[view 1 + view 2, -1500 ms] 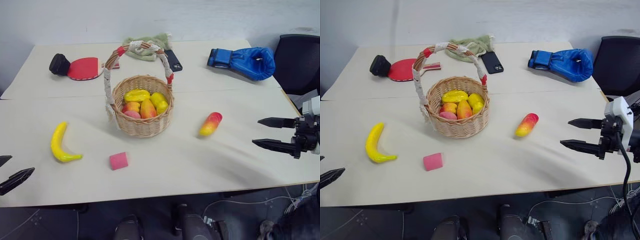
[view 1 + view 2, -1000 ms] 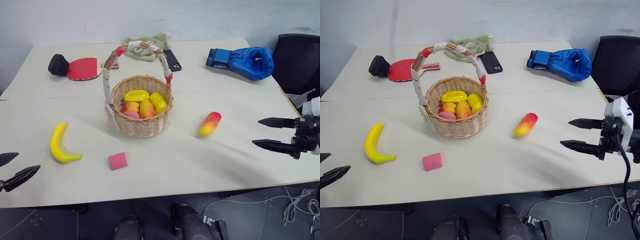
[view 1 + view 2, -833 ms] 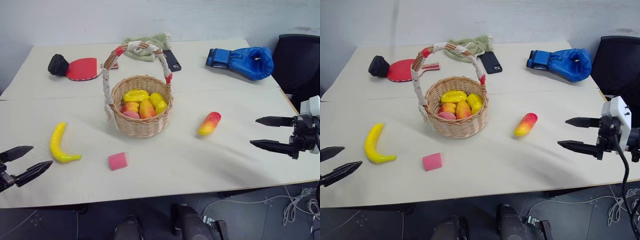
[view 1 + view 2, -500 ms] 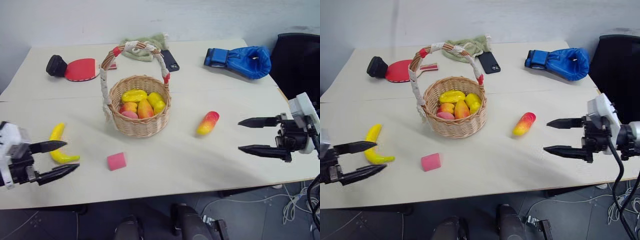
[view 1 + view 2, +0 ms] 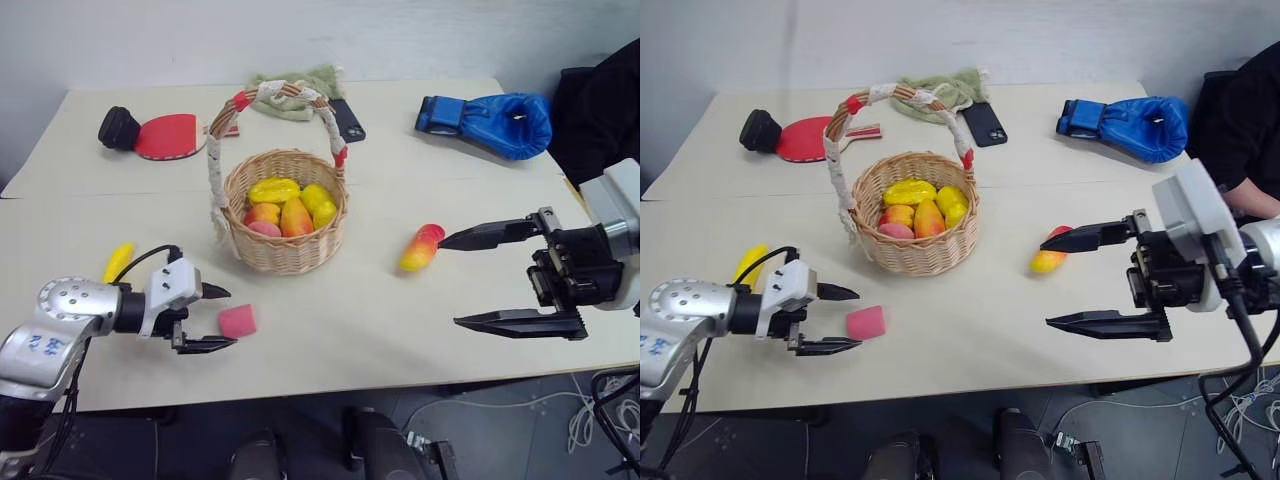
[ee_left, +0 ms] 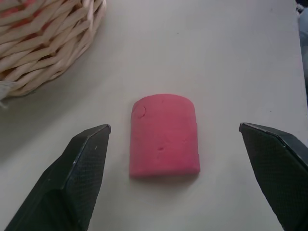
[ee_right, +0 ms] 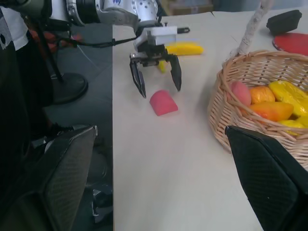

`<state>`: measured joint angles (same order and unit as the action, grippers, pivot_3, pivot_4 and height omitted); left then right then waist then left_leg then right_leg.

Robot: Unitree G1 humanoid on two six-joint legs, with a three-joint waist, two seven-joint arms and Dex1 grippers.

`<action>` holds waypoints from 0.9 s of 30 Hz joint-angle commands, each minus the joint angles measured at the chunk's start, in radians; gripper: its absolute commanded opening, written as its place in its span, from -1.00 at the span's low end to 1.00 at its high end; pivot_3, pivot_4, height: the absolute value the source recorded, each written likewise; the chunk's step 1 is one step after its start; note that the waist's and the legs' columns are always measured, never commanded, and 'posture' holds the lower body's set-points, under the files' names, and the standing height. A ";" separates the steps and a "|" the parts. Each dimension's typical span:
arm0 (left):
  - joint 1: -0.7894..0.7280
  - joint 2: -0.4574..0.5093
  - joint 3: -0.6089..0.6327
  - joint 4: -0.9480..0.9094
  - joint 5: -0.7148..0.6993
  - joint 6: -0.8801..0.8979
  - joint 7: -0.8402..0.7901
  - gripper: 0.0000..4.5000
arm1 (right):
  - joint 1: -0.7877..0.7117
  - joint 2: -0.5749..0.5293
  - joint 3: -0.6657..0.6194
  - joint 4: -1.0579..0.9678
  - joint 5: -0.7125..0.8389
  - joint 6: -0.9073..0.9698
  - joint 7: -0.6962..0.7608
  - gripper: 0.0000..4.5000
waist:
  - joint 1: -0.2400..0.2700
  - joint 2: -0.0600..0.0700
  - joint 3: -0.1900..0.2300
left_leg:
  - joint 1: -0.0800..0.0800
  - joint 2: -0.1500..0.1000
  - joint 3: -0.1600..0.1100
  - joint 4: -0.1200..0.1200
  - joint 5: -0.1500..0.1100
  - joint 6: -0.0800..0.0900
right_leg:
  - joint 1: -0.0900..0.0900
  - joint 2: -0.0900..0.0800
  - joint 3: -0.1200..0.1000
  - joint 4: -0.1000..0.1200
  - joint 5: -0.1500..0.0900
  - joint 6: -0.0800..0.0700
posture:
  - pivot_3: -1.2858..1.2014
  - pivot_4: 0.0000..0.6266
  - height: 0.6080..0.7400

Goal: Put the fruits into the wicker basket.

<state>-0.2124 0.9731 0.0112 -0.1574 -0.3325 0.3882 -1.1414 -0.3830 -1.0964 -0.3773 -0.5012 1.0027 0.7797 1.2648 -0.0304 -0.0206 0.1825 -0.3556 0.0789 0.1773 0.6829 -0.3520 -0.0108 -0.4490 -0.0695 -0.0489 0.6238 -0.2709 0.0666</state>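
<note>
The wicker basket (image 5: 285,250) stands mid-table with several yellow and orange fruits inside. A yellow banana (image 5: 117,262) lies to its left, mostly hidden behind my left arm. The mango-like fruit (image 5: 421,248) lies to the basket's right. My left gripper (image 5: 229,318) is open just above the table, its fingers (image 6: 82,163) straddling the near end of a pink cube (image 6: 164,134) without touching it. My right gripper (image 5: 448,282) is open and held above the table, its upper fingertip close beside the mango-like fruit. The right wrist view shows the left gripper (image 7: 160,91), the cube and the banana (image 7: 182,48).
At the back of the table lie a red paddle (image 5: 165,135), a green cloth (image 5: 295,85), a black phone (image 5: 347,120) and a blue boxing glove (image 5: 490,122). A dark shape (image 5: 610,100) stands at the right edge. The table's front edge (image 5: 330,385) runs just below both grippers.
My left gripper has swung in from the left edge to the pink cube, covering most of the banana. My right gripper has moved left and up, toward the mango-like fruit. Both stay open.
</note>
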 commanded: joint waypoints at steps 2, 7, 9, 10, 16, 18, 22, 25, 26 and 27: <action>-0.075 -0.050 -0.102 0.107 0.093 -0.068 -0.011 1.00 | 0.017 -0.020 -0.081 -0.045 0.045 0.007 -0.037 0.97 | 0.005 0.000 0.000 | 0.000 0.000 0.000 0.000 0.000 0.000 | 0.000 0.000 0.000 0.000 0.000 0.000 | 0.03 -0.52 1.00; -0.148 -0.102 -0.193 0.209 0.203 -0.122 0.007 1.00 | 0.049 -0.020 -0.115 -0.059 0.052 0.005 -0.068 0.97 | 0.018 0.000 -0.001 | 0.001 -0.001 0.000 0.002 0.001 0.002 | 0.002 -0.001 0.000 0.001 0.001 0.001 | 0.03 -0.52 1.00; -0.162 -0.111 -0.201 0.228 0.218 -0.129 0.004 0.74 | 0.074 -0.016 -0.126 -0.054 0.040 -0.008 -0.059 1.00 | 0.026 0.000 -0.002 | 0.002 -0.004 -0.001 0.002 0.002 0.004 | 0.003 -0.003 0.000 0.002 0.001 0.002 | 0.03 -0.52 1.00; -0.160 -0.108 -0.204 0.229 0.221 -0.141 -0.007 0.60 | 0.088 -0.013 -0.132 -0.049 0.032 -0.017 -0.051 1.00 | 0.027 0.000 -0.002 | 0.002 -0.005 -0.002 0.002 0.003 0.005 | 0.003 -0.004 0.000 0.002 0.002 0.003 | 0.03 -0.52 1.00; -0.109 -0.081 -0.161 0.191 0.181 -0.130 -0.030 -0.11 | 0.112 0.004 -0.125 -0.017 0.013 -0.057 -0.039 1.00 | 0.022 0.000 -0.002 | 0.003 -0.008 -0.002 0.002 0.003 0.012 | 0.004 -0.009 0.001 0.004 0.004 0.005 | 0.03 -0.52 1.00; -0.071 -0.070 -0.103 0.152 0.145 -0.091 -0.014 -0.27 | 0.096 0.009 -0.099 -0.006 0.009 -0.069 -0.045 1.00 | 0.015 0.000 -0.002 | 0.003 -0.008 -0.003 0.002 0.003 0.012 | 0.004 -0.009 0.001 0.004 0.004 0.005 | 0.03 -0.52 1.00; 0.082 -0.066 0.168 0.007 -0.013 0.100 0.072 -0.35 | 0.039 0.026 -0.037 0.015 0.007 -0.078 -0.068 1.00 | -0.006 0.000 -0.002 | 0.003 -0.005 -0.003 0.001 0.005 0.007 | 0.003 -0.008 0.001 0.004 0.003 0.004 | 0.03 -0.52 1.00; 0.248 -0.108 0.494 -0.095 -0.111 0.290 0.172 -0.35 | -0.028 0.057 0.016 0.029 0.011 -0.079 -0.105 1.00 | -0.016 -0.003 0.000 | 0.002 0.002 -0.003 0.001 0.004 0.005 | 0.002 -0.009 0.001 0.004 0.003 0.003 | 0.03 -0.52 1.00; 0.296 -0.130 0.601 -0.119 -0.130 0.345 0.215 -0.35 | -0.051 0.070 0.034 0.036 0.007 -0.080 -0.117 1.00 | -0.019 -0.003 0.000 | 0.002 0.003 -0.004 0.001 0.005 0.004 | 0.002 -0.008 0.001 0.004 0.003 0.002 | 0.03 -0.52 1.00; 0.327 -0.145 0.669 -0.137 -0.145 0.382 0.246 -0.35 | -0.065 0.078 0.047 0.040 0.005 -0.080 -0.124 1.00 | -0.022 -0.003 0.000 | 0.002 0.003 -0.003 0.001 0.005 0.004 | 0.002 -0.008 0.001 0.004 0.002 0.002 | 0.03 -0.52 1.00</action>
<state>0.0785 0.8415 0.5163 -0.2346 -0.4314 0.6852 -0.9588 -0.4194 -1.0270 -0.3391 -0.4612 1.0043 0.7169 1.1604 -0.0528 -0.0240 0.1825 -0.3537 0.0817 0.1738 0.6840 -0.3476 -0.0075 -0.4475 -0.0781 -0.0481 0.6273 -0.2687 0.0685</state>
